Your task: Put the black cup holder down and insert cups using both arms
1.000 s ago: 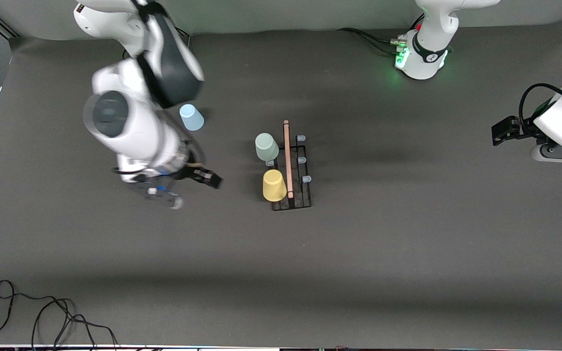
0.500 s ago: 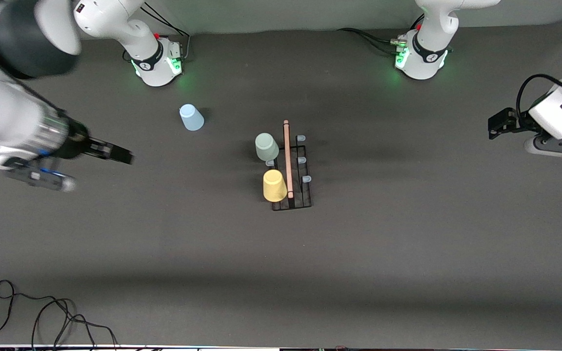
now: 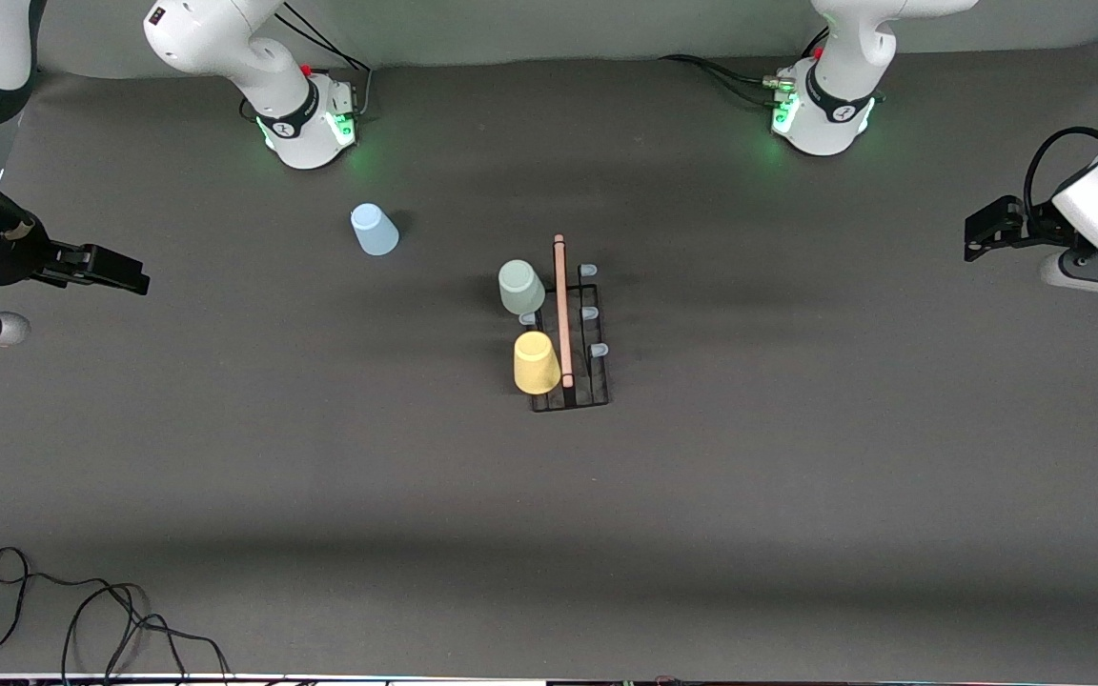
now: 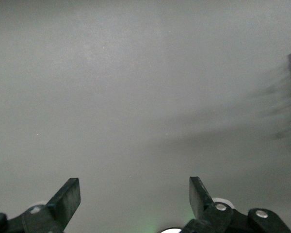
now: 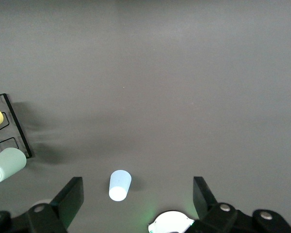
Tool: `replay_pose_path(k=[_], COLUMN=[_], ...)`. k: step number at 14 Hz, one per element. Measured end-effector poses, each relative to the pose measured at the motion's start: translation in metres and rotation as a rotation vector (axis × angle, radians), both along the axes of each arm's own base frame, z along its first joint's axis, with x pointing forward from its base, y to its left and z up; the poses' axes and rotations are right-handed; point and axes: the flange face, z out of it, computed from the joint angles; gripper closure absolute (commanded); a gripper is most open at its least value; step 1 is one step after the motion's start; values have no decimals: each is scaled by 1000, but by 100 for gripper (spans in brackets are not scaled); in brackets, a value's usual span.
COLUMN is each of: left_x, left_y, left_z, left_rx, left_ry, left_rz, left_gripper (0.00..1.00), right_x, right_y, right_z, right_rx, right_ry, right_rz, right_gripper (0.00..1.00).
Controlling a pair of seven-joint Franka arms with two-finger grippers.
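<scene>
Soft, even light from overhead falls on the dark table (image 3: 797, 457). Broad, faint shadow bands cross it, and small soft shadows sit beside the black cup holder (image 3: 570, 367). Green glow pools around both bases. Everything looks sharp, without glare.

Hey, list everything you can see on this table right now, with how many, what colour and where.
Cup holder: one, black wire with a wooden rod handle, middle of the table.
Pegs: four bare ones showing, pale blue tips, on the cup holder.
Grey-green cup: one, upside down on the holder.
Yellow cup: one, upside down on the holder, nearer the front camera than the grey-green cup.
Light blue cup: one, standing alone on the table toward the right arm's end.
Cable: one, black, near the front edge.
Right gripper: black, open, at the right arm's end.
Left gripper: black, open, at the left arm's end.
</scene>
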Motion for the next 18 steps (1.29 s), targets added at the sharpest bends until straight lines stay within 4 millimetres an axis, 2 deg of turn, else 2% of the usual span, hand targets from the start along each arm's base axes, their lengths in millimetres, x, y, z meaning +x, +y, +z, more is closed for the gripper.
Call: replay_pose_path(k=[3,5,8,11,15,18], left_x=[-1,-2,-3,-3,-2,-2], left_y=[0,0,0,0,-1,0], left_z=[3,7,14,15,16,16], left_rx=[0,-1,-2,-2,-3,-3], left_ry=[-7,-21,-47,-54,-66,-65], left_rz=[-1,-2,-3,-5,-7,-8], left_gripper=[0,0,0,0,0,0], right_x=[1,2,9,7,-7,-23], right_y=[11,11,-2,-14,-29,-42], right_z=[-3,-6,-18,-17,-6,-13], right_rx=[-6,-6,-9,-18,4,21], right_ry=[5,10,38,47,6,-60], right_rz=[17,18,32,69,80,71], right_gripper=[0,0,0,0,0,0])
